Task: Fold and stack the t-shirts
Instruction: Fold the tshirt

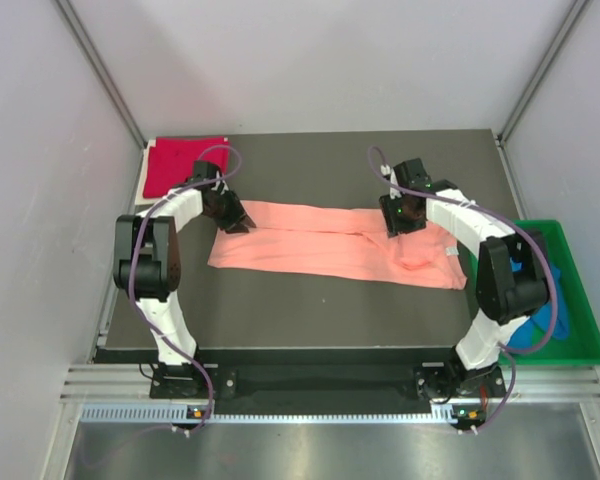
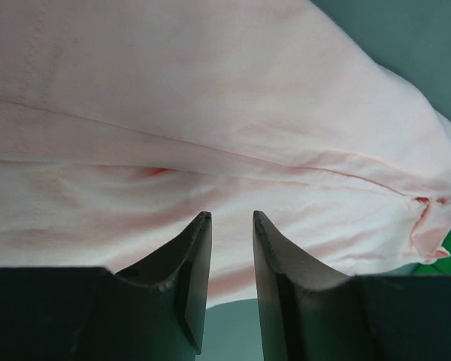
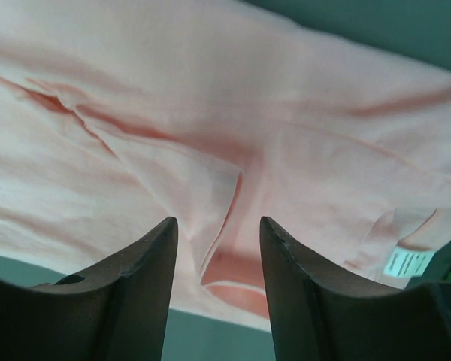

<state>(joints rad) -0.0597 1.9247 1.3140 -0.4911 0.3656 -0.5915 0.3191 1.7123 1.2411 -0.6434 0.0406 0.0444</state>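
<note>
Salmon-pink tee [image 1: 320, 250] I saw stretched across the table [image 1: 310, 315], my left gripper [image 1: 242, 222] at its far left corner, jaws slightly parted, right gripper [image 1: 398, 226] at its far edge, jaws spread, crimson-red tee [image 1: 185, 165] beyond its left end

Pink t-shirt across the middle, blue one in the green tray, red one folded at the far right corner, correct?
No. The top external view shows the red t-shirt folded at the far left corner. The pink t-shirt and blue t-shirt in the green tray are as you said.
</note>
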